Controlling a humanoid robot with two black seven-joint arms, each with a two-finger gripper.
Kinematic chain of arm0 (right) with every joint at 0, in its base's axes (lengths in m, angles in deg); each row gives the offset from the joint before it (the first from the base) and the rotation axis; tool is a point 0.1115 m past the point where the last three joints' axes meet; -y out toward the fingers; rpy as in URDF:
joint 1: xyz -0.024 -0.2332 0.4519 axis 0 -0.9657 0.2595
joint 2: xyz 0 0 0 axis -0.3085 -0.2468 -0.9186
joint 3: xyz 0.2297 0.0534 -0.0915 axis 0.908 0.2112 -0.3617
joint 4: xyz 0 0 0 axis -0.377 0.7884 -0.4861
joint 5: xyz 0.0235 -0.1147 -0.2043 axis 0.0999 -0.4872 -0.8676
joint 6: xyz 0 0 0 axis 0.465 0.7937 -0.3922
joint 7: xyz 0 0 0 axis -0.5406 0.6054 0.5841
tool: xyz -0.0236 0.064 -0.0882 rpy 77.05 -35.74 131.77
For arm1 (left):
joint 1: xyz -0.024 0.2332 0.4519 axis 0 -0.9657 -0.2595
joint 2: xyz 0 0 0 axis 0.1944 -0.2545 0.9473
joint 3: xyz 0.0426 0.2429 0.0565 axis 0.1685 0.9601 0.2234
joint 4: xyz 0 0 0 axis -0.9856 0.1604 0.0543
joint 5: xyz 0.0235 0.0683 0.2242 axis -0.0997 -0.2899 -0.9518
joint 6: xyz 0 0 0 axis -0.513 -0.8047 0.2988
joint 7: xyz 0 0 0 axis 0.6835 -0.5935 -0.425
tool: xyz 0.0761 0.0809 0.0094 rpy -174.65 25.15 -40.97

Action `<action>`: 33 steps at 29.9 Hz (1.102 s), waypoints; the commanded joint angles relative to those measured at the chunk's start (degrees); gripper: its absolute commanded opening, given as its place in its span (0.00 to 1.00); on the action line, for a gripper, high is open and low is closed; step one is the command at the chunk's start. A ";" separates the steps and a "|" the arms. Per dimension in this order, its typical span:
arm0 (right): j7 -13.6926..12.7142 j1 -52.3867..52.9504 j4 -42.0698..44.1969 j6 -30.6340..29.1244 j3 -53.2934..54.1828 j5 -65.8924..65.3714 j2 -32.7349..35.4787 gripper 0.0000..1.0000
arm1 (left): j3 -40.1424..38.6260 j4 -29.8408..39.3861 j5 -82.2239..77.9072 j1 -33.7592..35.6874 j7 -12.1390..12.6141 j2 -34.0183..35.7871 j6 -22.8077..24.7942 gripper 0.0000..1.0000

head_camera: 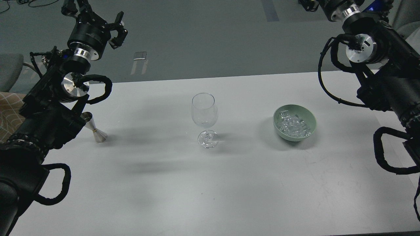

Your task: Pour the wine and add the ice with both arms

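Observation:
An empty clear wine glass [204, 111] stands upright at the middle of the white table [210, 183]. The ice [293, 126], several clear cubes, lies in a green bowl [310, 123] to the right of the glass. A small steel jigger [94, 127] stands at the left, partly behind my left arm. My left gripper [95, 16] is raised high beyond the table's far left edge, open and empty. My right gripper [307, 4] is at the top edge, mostly cut off, far above the bowl. No wine bottle is in view.
A grey chair [10, 70] and a patterned cushion [8, 114] sit at the left edge. The grey floor beyond the table carries a small metal plate [140, 55]. My right arm's black cables [387, 157] loop over the table's right side.

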 commanded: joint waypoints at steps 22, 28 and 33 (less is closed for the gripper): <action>0.18 -0.53 -0.01 -0.13 -0.01 0.00 0.64 1.00 | 0.39 0.53 -0.28 0.04 0.26 0.00 0.01 1.00; 0.18 -0.53 -0.10 -0.13 -0.01 0.00 0.72 1.00 | 0.39 0.62 -0.37 -0.05 0.26 -0.09 0.10 1.00; 0.18 -0.71 -0.10 -0.13 0.08 0.00 0.99 1.00 | 0.39 0.62 -0.37 0.04 0.26 -0.09 0.01 1.00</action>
